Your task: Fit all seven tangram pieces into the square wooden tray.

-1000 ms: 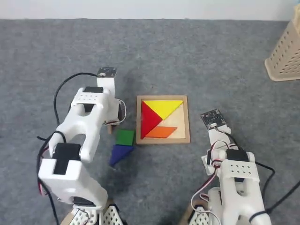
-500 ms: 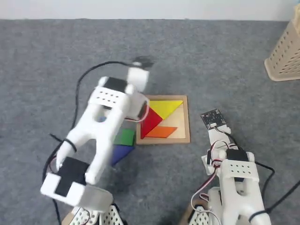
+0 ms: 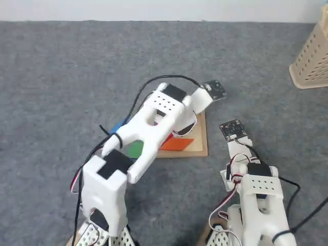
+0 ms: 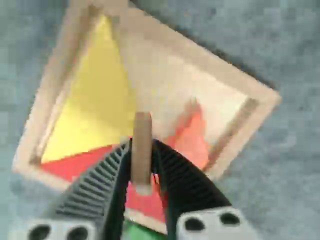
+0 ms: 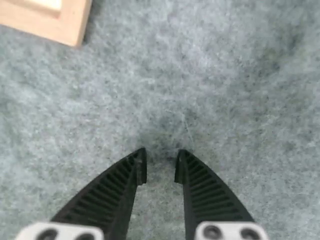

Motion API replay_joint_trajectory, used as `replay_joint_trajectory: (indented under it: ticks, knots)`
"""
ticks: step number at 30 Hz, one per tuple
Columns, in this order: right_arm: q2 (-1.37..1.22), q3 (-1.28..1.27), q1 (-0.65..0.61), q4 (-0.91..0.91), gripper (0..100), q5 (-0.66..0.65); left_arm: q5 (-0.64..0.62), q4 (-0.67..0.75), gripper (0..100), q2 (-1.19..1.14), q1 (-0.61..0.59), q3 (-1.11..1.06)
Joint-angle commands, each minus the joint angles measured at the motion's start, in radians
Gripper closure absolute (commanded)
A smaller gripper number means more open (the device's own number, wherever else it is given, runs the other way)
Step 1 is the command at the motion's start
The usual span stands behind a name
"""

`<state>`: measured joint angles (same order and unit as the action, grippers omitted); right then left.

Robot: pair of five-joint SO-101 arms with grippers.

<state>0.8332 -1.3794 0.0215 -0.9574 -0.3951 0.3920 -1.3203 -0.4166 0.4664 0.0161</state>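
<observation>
Presently noted, left to right. The blue piece [image 3: 119,126] and green piece [image 3: 135,149] lie on the carpet [image 3: 61,77] outside the tray, behind the left claw. Green is the nearer of the two to it.

The left claw [image 4: 141,147] hangs over the tray [image 4: 260,97], clamped on a tan piece [image 4: 142,125]. That piece is held on edge, with its length projecting past the fingertips. The red piece [image 4: 75,167] lies beneath the claw, the yellow piece [image 4: 95,115] to one side and the orange piece [image 4: 192,137] to the other. Bare tray floor lies ahead of the tips. Whether the tan piece touches the floor cannot be told.

The right claw [image 5: 160,167] hovers above the carpet, jaws narrowly parted, nothing between them. A corner of the tray [image 5: 55,25] lies well ahead of it.

Assessment: the pieces appear to be thin wooden flats, light, rigid and not fragile. Their painted faces are likely somewhat slick against ribbed pads. The best hold is across two opposite faces or straight edges, near the middle, so the piece cannot pivot. The tan piece, gripped upright, will probably need tipping flat into the bare area. The risk is a corner catching on a neighbour or the rim.
</observation>
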Motion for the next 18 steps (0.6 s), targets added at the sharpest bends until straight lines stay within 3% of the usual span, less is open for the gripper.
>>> replay_joint_trajectory:
  ticks: [1,18]
  knots:
    - [0.027,0.0,0.019,0.019,89.4,-0.008,0.046,-0.005,98,-0.014,0.038,0.058]
    - [0.027,0.0,0.018,0.019,89.4,-0.008,0.068,-0.005,95,-0.026,0.064,0.025]
